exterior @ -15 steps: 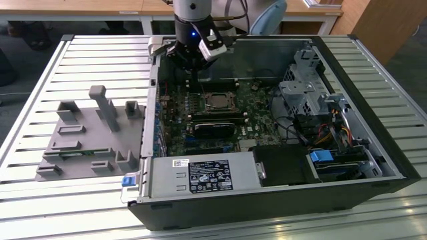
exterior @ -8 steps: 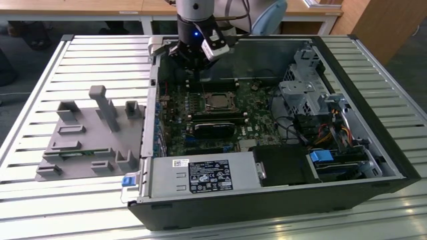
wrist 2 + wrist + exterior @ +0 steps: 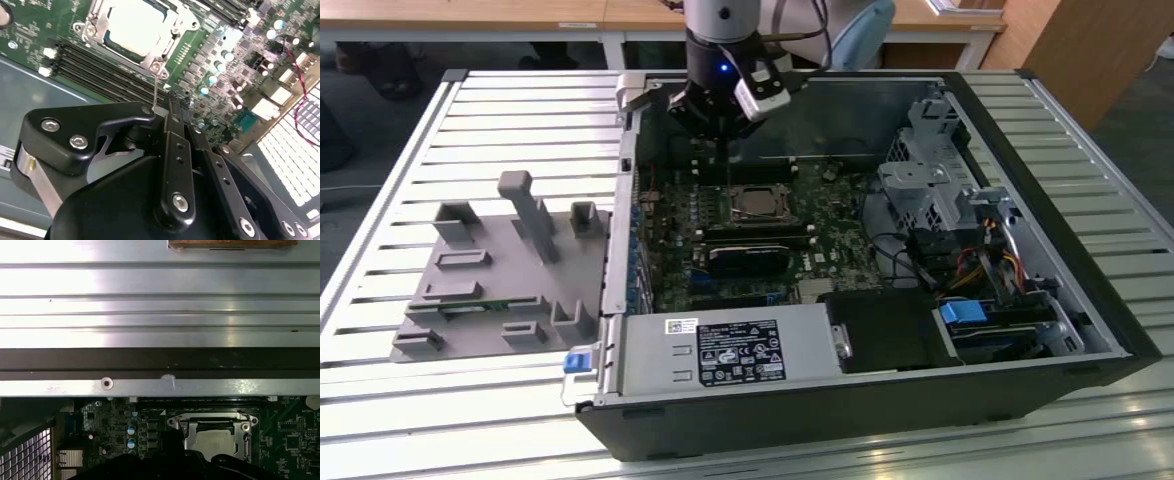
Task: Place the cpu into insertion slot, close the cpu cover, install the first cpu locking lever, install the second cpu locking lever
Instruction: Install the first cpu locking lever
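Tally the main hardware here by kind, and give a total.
cpu: 1
cpu cover: 1
computer case: 1
power supply: 1
grey fixture tray: 1
Total: 5

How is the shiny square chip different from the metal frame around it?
The chip is a plain, pale, solid square; the frame is a ring with a square window. The chip sits inside that window; the frame lies around its edges. The frame has screws at its corners; the chip's face has none. Both are square, silvery and flat.
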{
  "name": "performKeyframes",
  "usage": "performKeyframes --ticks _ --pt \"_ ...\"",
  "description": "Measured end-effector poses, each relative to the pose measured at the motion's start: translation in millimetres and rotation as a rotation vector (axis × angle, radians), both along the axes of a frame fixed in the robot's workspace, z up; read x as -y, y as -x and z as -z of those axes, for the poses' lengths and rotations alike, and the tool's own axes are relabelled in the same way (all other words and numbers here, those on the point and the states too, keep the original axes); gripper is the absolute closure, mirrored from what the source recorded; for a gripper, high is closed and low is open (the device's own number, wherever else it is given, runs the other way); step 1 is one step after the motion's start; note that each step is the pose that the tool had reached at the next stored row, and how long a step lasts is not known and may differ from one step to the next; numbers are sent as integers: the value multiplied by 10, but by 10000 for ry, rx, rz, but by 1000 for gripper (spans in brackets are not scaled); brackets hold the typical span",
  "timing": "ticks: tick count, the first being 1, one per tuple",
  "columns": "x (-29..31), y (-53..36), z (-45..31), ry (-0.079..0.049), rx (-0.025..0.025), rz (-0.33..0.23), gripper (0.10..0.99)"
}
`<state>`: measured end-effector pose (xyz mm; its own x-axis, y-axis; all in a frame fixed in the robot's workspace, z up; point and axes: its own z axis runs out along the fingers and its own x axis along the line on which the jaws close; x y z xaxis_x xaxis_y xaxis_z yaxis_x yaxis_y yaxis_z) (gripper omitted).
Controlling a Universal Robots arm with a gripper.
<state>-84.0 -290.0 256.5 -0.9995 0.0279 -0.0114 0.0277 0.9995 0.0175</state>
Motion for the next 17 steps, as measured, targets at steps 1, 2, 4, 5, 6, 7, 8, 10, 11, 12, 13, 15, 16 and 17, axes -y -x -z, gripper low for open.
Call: performKeyframes --ticks 1,2,4,5,6,7,8,10,11,12,13,15,16,17 --pt "0 -17 0 0 0 0 980" --pt "0 -34 1 0 0 0 980" --pt "0 -60 1 0 0 1 980" --pt "0 -71 1 1 0 0 980" --pt "0 -84 2 -1 1 1 980" --pt "0 -99 3 0 0 1 980" --pt "0 -110 3 1 0 0 980" --pt "1 -116 4 0 0 0 980" --pt "0 -119 4 0 0 0 980" --pt "0 -120 4 0 0 1 980" --pt "0 -122 4 0 0 1 980" --pt "0 -129 5 0 0 0 980" --pt "0 -134 5 0 0 0 980" --pt "0 -140 6 -1 1 0 980"
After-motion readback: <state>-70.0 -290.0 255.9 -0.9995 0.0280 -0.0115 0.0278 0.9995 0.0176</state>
